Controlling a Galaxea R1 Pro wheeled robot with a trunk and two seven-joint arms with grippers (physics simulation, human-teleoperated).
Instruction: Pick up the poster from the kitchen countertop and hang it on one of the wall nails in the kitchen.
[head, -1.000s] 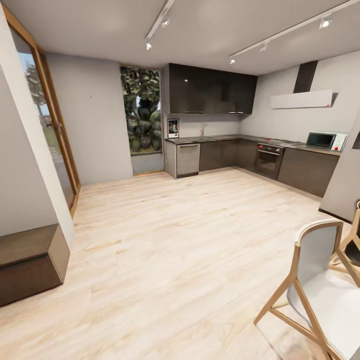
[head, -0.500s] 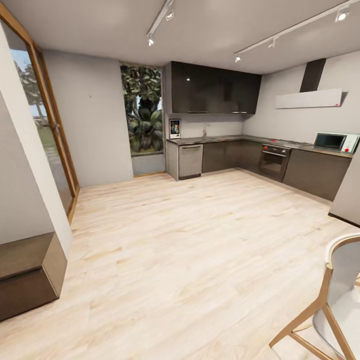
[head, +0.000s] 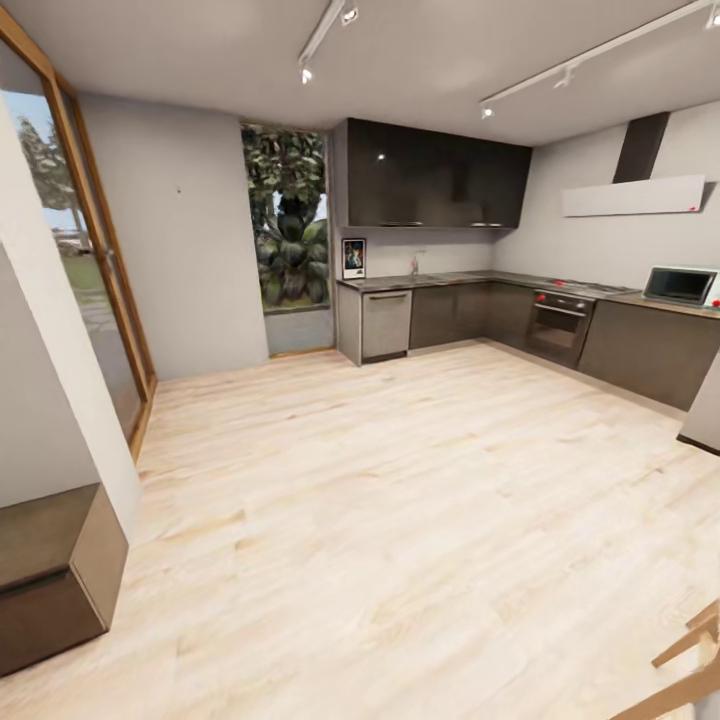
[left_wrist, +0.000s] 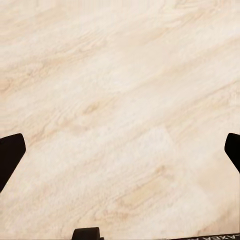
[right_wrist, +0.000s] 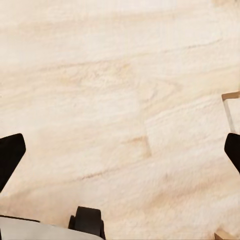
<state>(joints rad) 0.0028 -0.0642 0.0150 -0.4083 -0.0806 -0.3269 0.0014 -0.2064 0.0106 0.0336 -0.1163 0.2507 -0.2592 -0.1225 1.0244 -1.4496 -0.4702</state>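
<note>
No brand or lettering is legible in the head view; the poster's (head: 354, 257) print is too small to read. From the left of the head view: a glazed door (head: 75, 260) in a timber frame, a dark low cabinet (head: 55, 575), then a wide stretch of pale wood floor (head: 400, 520) open through to the kitchen. The poster stands upright, long axis vertical, facing the room, at the left end of the kitchen countertop (head: 470, 279) against the wall. Oven (head: 560, 322) and microwave (head: 682, 285) follow rightward. Left gripper (left_wrist: 120, 152) and right gripper (right_wrist: 120, 152) hang over bare floor, jaws spread wide, holding nothing.
</note>
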